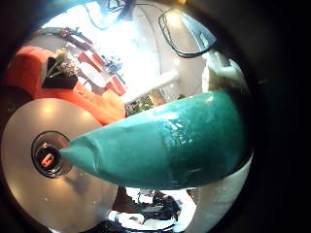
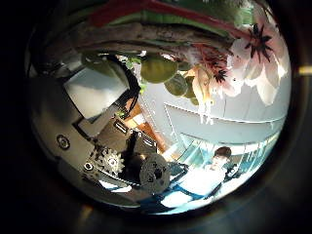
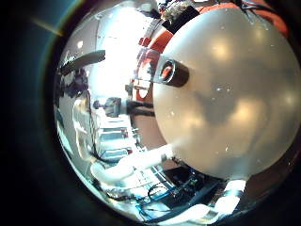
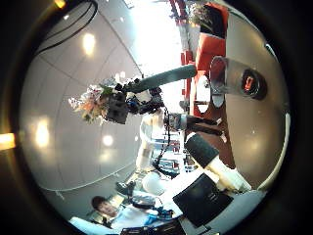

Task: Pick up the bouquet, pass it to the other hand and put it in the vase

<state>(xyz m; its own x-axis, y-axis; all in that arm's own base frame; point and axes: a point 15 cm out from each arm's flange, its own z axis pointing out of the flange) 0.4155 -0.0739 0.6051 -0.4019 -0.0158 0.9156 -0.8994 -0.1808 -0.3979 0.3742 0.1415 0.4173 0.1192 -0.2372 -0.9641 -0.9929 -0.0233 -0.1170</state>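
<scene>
Bouquet (image 4: 95,101) is held aloft by the left hand (image 4: 125,101), fingers clamped on its stems, clear of the table (image 3: 212,85); vase (image 4: 230,76) stands below, awaiting insertion; right hand's fingers cannot be told.

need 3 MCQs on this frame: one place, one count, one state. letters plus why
1. Where is the vase?
A. standing on the round table
B. on the floor
C. held in a robot hand

2. How many robot hands hold the bouquet?
A. none
B. one
C. two

3. What state is the bouquet in?
A. standing in the vase
B. lying flat on the table
C. held up in the air

Key:
1 A: the vase stands on the round table.
2 B: only the left robot hand grips the bouquet; the right palm views see it from a distance.
3 C: the flowers hang clear of both the table and the vase.
</scene>
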